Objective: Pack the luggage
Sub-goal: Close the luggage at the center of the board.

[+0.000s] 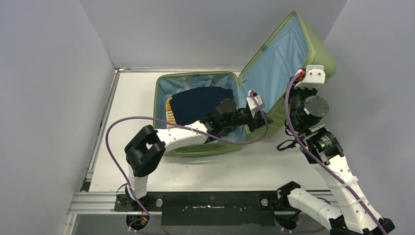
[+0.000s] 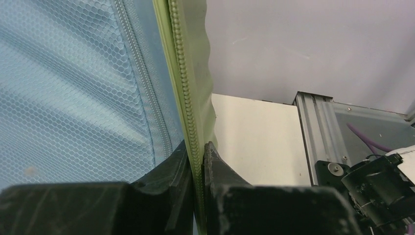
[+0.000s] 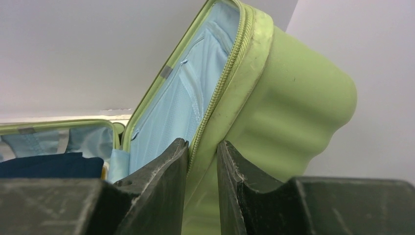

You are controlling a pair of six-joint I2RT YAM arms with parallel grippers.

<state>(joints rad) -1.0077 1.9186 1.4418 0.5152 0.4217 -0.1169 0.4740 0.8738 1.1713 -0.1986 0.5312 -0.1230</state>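
While left fingers (image 2: 221, 169) and right fingers (image 3: 165, 172) clamp the luggage (image 1: 274, 63) lid's rim, dark clothing (image 1: 200, 103) lies part-hidden.

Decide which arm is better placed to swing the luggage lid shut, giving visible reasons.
Right, probably. The right gripper clamps the luggage lid's rim farther from the hinge, giving more leverage; the left gripper pinches the same rim low, near the hinge.

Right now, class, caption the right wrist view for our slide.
Right end effector grips the zipped rim of the raised suitcase lid; dark clothes lie in the base.
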